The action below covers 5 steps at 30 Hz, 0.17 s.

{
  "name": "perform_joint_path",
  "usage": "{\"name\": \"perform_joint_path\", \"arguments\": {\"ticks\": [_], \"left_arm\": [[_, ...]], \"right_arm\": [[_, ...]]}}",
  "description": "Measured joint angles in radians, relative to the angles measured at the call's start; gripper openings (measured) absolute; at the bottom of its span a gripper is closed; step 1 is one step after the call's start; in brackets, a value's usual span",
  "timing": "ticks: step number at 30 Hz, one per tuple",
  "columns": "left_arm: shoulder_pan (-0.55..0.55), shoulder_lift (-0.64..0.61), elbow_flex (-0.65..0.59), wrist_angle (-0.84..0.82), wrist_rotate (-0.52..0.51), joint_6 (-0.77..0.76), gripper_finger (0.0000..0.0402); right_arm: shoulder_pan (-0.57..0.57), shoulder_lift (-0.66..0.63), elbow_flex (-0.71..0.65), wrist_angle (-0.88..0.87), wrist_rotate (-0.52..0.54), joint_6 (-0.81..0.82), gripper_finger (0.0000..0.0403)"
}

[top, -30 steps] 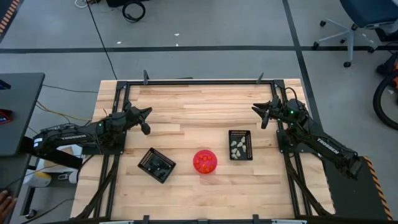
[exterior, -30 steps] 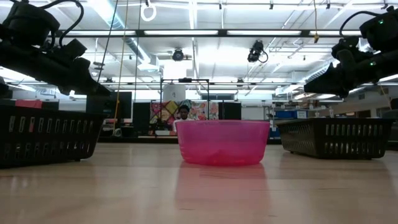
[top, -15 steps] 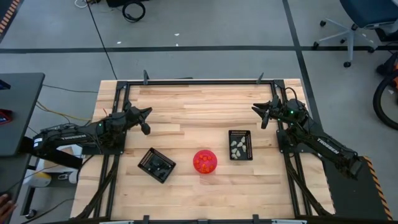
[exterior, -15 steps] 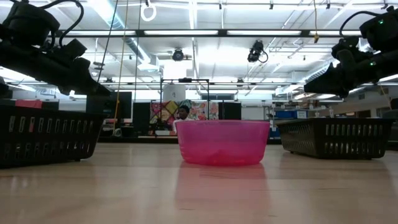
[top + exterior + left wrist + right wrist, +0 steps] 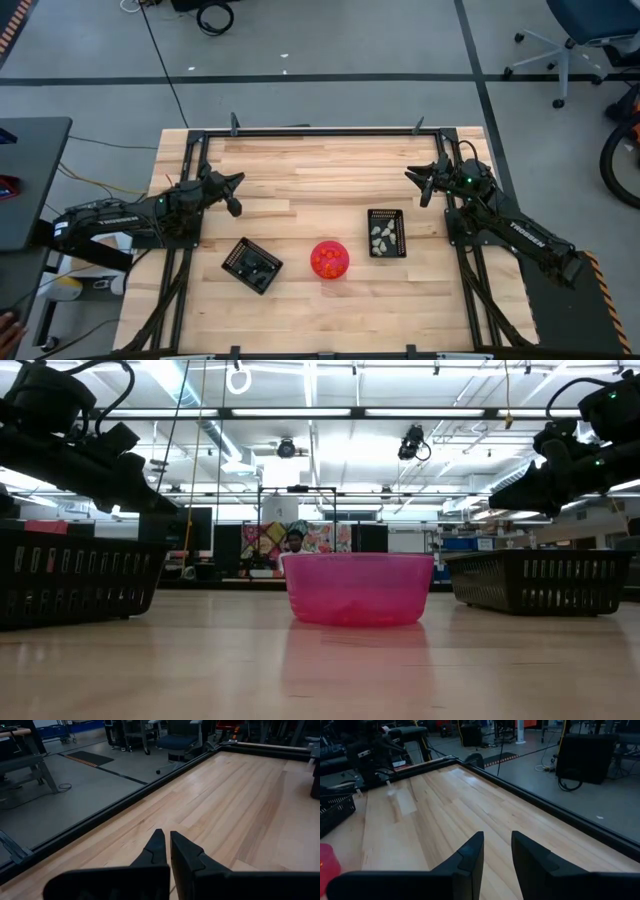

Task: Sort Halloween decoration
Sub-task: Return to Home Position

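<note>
The Halloween decoration shows as tiny orange pieces (image 5: 329, 258) lying in the round pink-red bowl (image 5: 358, 588) at the table's near middle. Pale whitish pieces (image 5: 382, 236) lie in the black grid tray (image 5: 386, 232) right of the bowl. A second black tray (image 5: 251, 265) stands left of the bowl; what it holds I cannot make out. My left gripper (image 5: 165, 832) hangs shut above the table's left side, a short way behind the left tray. My right gripper (image 5: 496, 834) hangs open above the far right of the table, with nothing between its fingers.
A black metal frame (image 5: 320, 131) runs around the wooden tabletop. Bare wood lies across the table's far half, between the two arms. Beyond the table are an office chair (image 5: 585, 40) and cables on the floor. A person stands far off in the room (image 5: 294, 542).
</note>
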<state>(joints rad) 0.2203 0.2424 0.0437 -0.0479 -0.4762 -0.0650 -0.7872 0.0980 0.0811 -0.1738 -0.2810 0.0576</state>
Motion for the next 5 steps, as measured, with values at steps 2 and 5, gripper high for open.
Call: {"name": "perform_joint_path", "arguments": {"ticks": [2,5], "left_arm": [[0.000,0.000,0.000,0.000,0.000,0.000,0.0002],[0.000,0.000,0.000,0.000,0.000,0.000,0.0002]], "right_arm": [[0.000,0.000,0.000,0.000,0.000,0.000,0.0104],[0.000,0.000,0.000,0.000,0.000,0.000,0.0104]]}}
